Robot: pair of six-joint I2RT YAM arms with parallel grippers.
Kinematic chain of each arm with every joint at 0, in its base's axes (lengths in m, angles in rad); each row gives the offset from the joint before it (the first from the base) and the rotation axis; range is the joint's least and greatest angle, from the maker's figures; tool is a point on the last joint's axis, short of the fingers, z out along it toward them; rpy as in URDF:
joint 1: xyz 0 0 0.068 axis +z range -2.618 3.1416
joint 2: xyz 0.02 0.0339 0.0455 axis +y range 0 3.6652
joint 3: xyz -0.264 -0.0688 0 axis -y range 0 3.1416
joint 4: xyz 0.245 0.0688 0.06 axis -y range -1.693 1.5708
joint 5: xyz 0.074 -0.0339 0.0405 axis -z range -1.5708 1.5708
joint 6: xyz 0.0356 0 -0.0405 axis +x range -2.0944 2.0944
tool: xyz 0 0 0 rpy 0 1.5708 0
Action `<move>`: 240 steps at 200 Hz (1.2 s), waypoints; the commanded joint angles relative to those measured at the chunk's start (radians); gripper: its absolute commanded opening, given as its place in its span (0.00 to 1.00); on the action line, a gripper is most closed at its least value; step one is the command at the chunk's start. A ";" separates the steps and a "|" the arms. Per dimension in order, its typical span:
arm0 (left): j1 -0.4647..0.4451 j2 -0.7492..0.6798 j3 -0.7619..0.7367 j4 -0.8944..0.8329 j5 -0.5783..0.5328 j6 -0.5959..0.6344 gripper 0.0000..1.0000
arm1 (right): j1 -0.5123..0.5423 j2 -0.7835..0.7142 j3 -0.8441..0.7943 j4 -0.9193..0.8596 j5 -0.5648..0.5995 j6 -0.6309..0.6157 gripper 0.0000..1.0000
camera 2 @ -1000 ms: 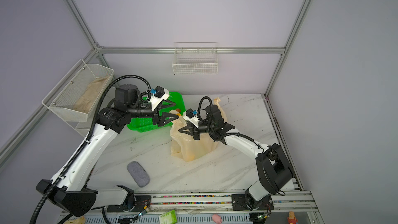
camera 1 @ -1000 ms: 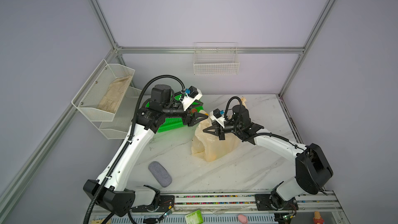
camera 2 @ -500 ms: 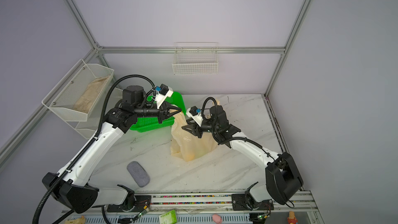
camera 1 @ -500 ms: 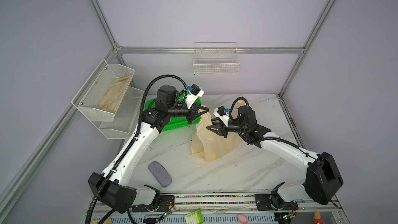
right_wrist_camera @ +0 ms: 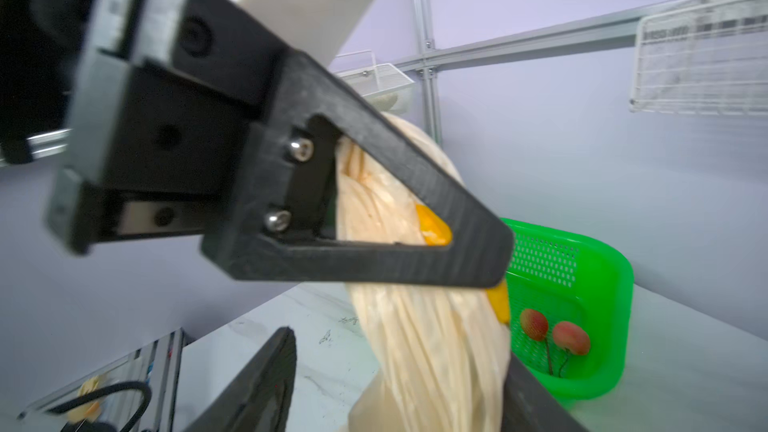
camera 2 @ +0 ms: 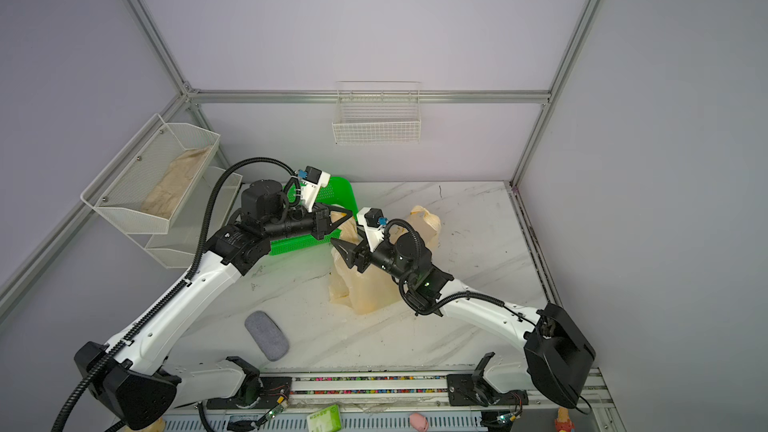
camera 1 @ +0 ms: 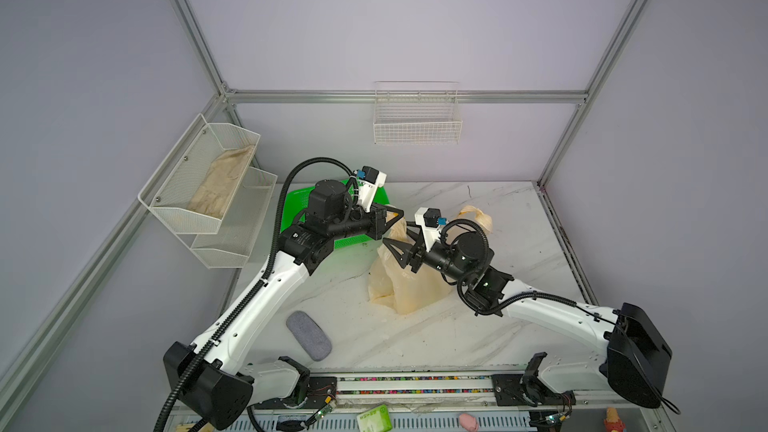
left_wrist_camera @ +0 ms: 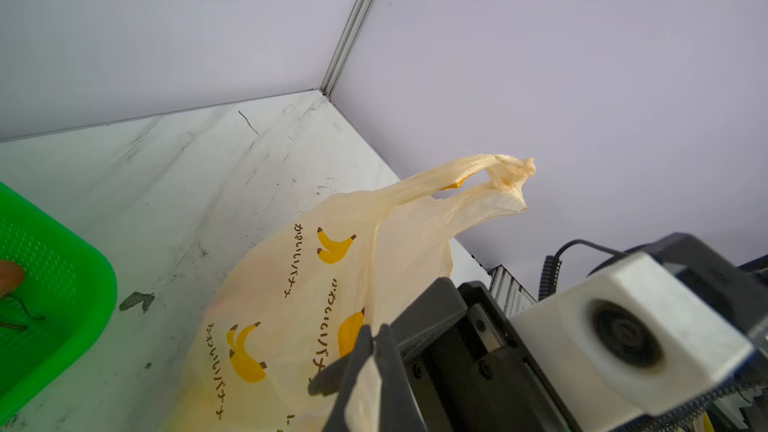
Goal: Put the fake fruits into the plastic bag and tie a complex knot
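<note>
The plastic bag (camera 1: 399,288) stood near the middle of the white worktop (camera 1: 457,334) in both top views (camera 2: 361,292). It was pale orange with yellow banana prints.

The left pincer (camera 1: 399,216) was at the bag's 12 o'clock edge. It was pressed together on 1 bag handle. The left wrist view showed thin bag film squeezed between its 2 black fingers (left_wrist_camera: 359,361). In the right wrist view, that handle was bunched up tight where the left pincer pinched it.

The right pincer (camera 1: 395,234) was just beside it, at about 6 o'clock from the left pincer. Its jaws were spread wide. The bunched part of the bag ran down between them, close to 1 jaw, and was not pinched.

The other handle (camera 1: 476,216) stuck up by itself at about 1 o'clock from the bag's middle.

The green basket (camera 1: 291,211) sat at about 10 o'clock from the bag, partly under the left arm. 2 red cherries (right_wrist_camera: 534,324) with thin stems lay inside the basket, not in the bag.

A grey pad (camera 1: 308,335) lay flat at about 8 o'clock from the bag, well apart from it. What was inside the bag could not be seen clearly.
</note>
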 commanded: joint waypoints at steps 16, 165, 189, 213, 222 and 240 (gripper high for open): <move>-0.007 -0.038 -0.038 0.055 -0.001 -0.097 0.00 | 0.063 0.076 0.043 0.075 0.368 0.024 0.61; -0.004 -0.041 -0.022 0.064 0.021 -0.119 0.00 | 0.069 0.159 0.059 0.169 0.436 -0.018 0.66; -0.004 -0.038 -0.025 0.079 0.023 -0.136 0.00 | 0.068 0.223 0.047 0.234 0.470 -0.007 0.62; 0.001 -0.028 -0.014 0.082 0.026 -0.150 0.00 | 0.068 0.259 -0.036 0.288 0.503 0.007 0.52; 0.003 -0.026 -0.013 0.085 0.027 -0.154 0.00 | 0.068 0.265 -0.055 0.293 0.499 0.012 0.48; 0.012 -0.020 -0.009 0.090 0.030 -0.156 0.00 | 0.068 0.266 -0.071 0.277 0.486 0.018 0.46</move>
